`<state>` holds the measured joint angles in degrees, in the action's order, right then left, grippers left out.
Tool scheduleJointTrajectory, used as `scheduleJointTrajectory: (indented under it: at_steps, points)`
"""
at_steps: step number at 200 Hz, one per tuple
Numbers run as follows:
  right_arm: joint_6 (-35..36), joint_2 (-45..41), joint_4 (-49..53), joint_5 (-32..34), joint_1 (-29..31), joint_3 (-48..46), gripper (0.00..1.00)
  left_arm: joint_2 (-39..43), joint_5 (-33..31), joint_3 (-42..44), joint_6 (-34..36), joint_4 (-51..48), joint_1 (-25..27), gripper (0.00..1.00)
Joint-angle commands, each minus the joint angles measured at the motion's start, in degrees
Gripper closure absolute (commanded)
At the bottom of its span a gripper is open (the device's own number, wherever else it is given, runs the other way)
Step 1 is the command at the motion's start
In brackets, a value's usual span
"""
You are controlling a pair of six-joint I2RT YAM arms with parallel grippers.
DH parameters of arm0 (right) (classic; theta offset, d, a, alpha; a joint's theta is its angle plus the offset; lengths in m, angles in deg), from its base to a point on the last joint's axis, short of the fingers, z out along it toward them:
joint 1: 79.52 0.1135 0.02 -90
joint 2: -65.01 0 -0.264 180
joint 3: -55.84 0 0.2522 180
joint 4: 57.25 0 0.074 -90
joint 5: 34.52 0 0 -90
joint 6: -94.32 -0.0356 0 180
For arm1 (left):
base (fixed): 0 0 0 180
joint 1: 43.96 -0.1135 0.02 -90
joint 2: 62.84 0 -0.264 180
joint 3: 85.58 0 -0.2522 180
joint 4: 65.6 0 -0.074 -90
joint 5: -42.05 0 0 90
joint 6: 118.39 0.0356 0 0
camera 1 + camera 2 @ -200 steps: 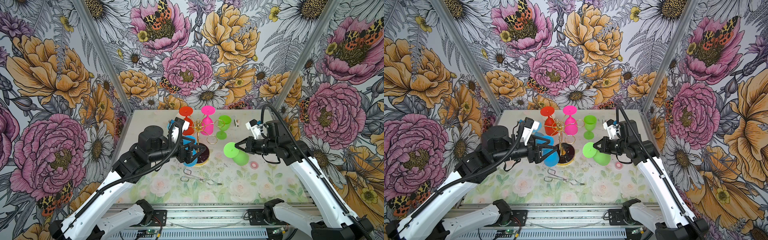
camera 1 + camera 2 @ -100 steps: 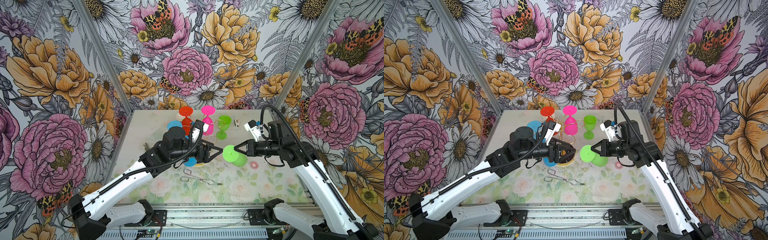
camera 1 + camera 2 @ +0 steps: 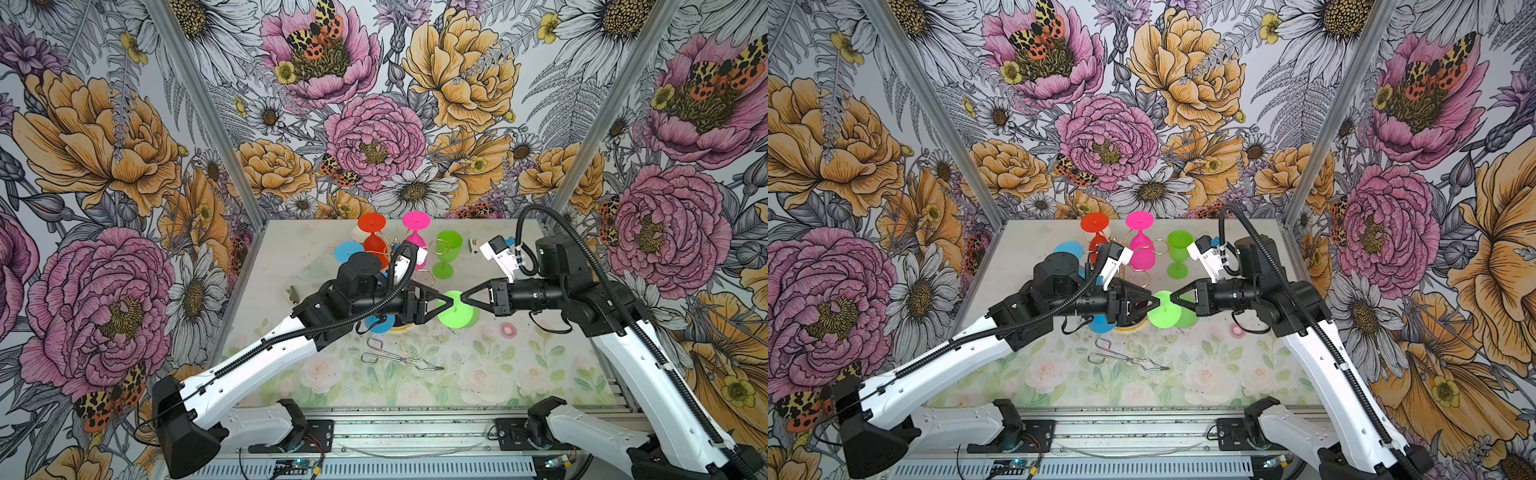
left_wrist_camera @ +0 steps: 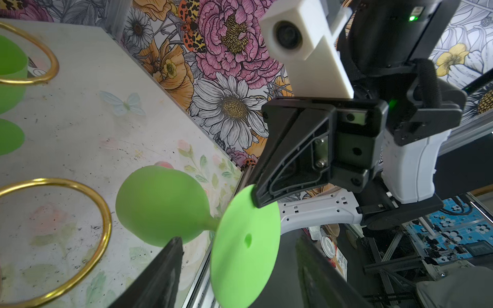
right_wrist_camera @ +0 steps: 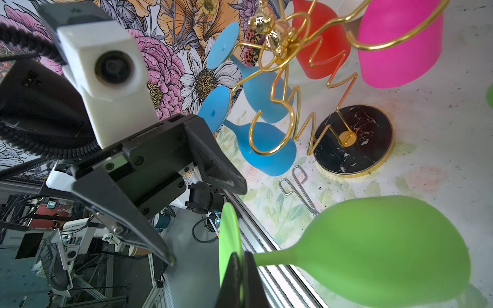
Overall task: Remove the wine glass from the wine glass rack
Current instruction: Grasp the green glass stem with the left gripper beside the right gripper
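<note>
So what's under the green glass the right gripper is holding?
Only the flowered tabletop shows beneath the held green glass; its bowl covers the spot directly below. The tongs lie nearer the front.

Lime-green wine glass point(image 3: 457, 318), gold wine glass rack point(image 5: 274, 40), black marbled base point(image 5: 369, 145), pastel floral table point(image 3: 415, 386)
</note>
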<state>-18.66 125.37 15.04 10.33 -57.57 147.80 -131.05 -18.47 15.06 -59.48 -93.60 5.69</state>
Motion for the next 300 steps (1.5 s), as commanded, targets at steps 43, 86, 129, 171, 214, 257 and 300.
scheduleJointTrajectory:
  at_steps: [43,86,129,171,214,257,300]
  points:
    - [1.71,0.70,-0.65,1.09,0.41,3.17,1.00,-1.02,6.12,0.45,-1.73,0.70,0.27,0.42]
    - [1.77,0.81,-0.94,2.59,0.44,3.26,1.00,-2.35,8.43,0.13,-2.18,0.71,0.08,0.55]
    - [1.65,0.81,-1.39,2.93,0.37,3.20,1.00,-3.21,9.52,-0.22,-2.52,0.88,-0.08,0.67]
    - [1.79,0.49,-1.48,3.76,0.42,2.76,1.00,-3.27,10.40,-0.01,-3.26,1.36,-0.78,0.83]
    - [1.73,0.13,-1.48,4.34,0.39,2.75,1.00,-3.91,11.64,0.13,-3.96,2.34,-1.13,0.88]
    - [1.74,-0.76,-1.40,5.55,0.31,2.75,1.00,-4.33,12.61,0.22,-4.67,3.81,-1.48,0.91]
    - [1.74,-1.45,-1.39,5.73,0.28,3.02,0.92,-5.25,14.04,0.40,-5.12,5.04,-1.66,0.93]
